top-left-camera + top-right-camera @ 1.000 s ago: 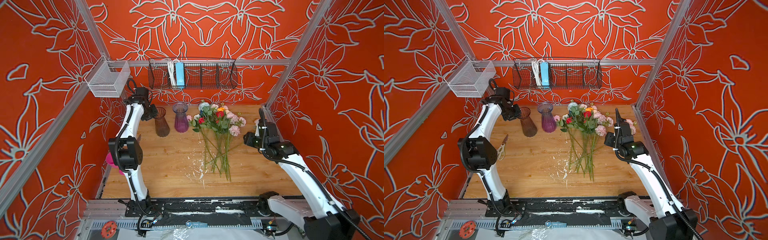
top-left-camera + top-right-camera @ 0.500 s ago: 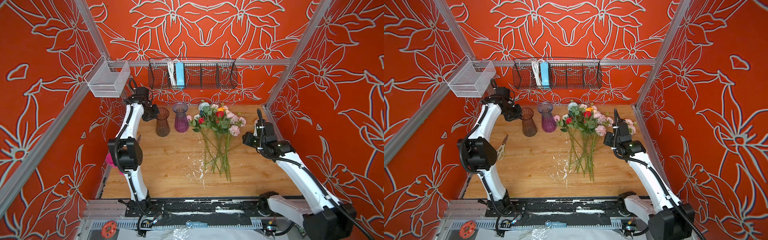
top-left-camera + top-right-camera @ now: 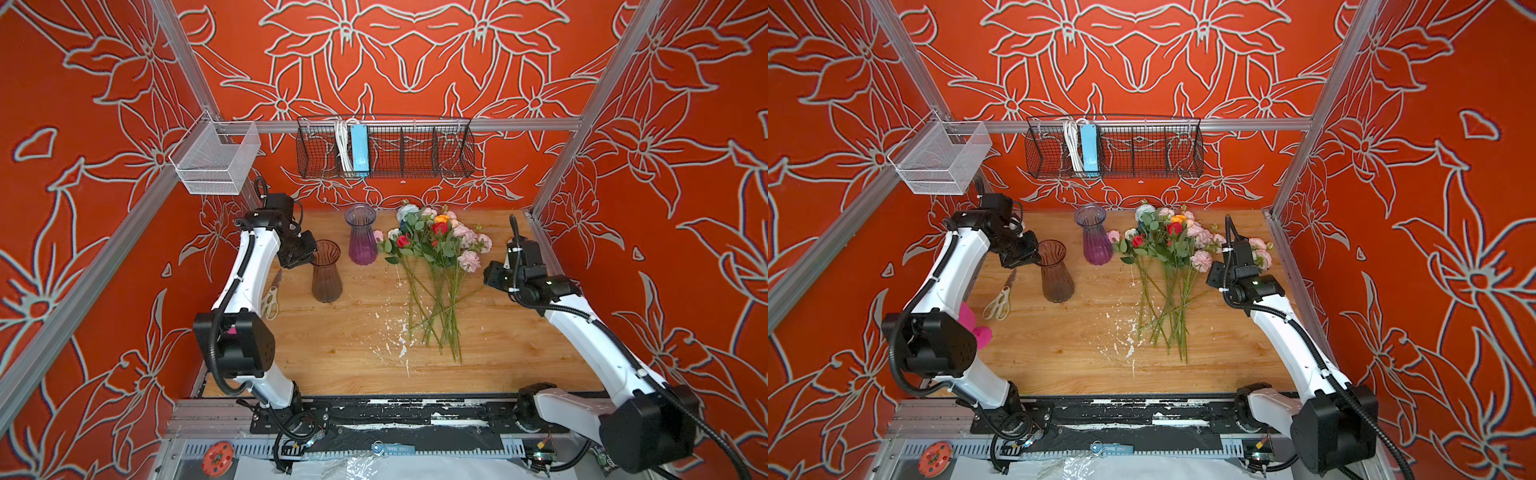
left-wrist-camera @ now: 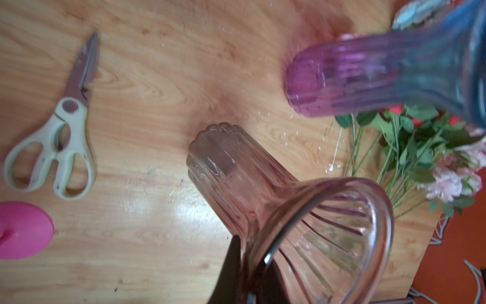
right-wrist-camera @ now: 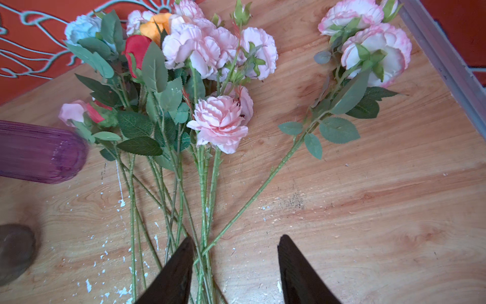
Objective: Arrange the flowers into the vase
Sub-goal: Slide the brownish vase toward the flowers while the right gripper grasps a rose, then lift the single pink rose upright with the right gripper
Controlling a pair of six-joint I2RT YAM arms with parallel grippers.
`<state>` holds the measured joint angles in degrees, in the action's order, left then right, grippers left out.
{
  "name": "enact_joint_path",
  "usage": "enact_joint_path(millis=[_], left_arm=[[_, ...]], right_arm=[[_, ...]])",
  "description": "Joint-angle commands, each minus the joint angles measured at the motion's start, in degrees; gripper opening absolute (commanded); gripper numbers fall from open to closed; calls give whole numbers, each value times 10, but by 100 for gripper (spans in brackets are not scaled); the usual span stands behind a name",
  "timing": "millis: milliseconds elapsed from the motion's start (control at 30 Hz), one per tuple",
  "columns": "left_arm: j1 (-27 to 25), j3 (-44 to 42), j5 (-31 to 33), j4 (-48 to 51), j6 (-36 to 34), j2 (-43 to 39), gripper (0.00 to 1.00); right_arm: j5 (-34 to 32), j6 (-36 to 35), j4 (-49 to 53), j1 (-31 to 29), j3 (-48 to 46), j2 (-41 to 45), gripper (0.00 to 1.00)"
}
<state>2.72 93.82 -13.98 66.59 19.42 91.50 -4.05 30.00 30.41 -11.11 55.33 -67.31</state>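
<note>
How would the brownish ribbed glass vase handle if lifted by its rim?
The brownish ribbed glass vase looks rigid but breakable. Its smooth flared rim, pinched by the left hand, may slip. Standing tall, it could tip if pushed high.

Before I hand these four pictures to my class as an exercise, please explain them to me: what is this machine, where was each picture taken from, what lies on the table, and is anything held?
The machine has a white left arm and right arm mounted at the near edge of the table, each ending in a two-fingered gripper. Two pictures look down from one overhead camera pair, so they nearly match. The other two come from cameras on the arms' wrists, looking past the fingers. On that wooden table lie a bunch of artificial flowers, scissors and a pink object; a purple vase and a brown vase stand upright. The left gripper pinches the brown vase's rim. The right gripper hangs open over the stems, holding nothing.
</note>
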Motion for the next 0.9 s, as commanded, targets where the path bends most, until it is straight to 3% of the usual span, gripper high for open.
enact_joint_path(millis=[0, 133, 267, 367, 633, 867], left_arm=[[-60, -11, -38, -9, 4, -47, 0], [-138, -34, -31, -29, 23, -65, 0], [-161, -23, -38, -34, 30, -53, 0], [-183, -7, -47, -24, 29, -38, 0], [-240, -14, -70, -54, 45, -21, 0], [-243, -9, -52, -45, 39, -10, 0]], right_arm=[[-16, 11, -27, 12, -12, -22, 55], [59, -4, -70, 39, -33, -61, 66], [157, 41, -146, 80, -64, -96, 71], [192, 76, -191, 102, -89, -117, 71], [198, 117, -213, 127, -116, -155, 67], [218, 136, -256, 139, -111, -206, 60]])
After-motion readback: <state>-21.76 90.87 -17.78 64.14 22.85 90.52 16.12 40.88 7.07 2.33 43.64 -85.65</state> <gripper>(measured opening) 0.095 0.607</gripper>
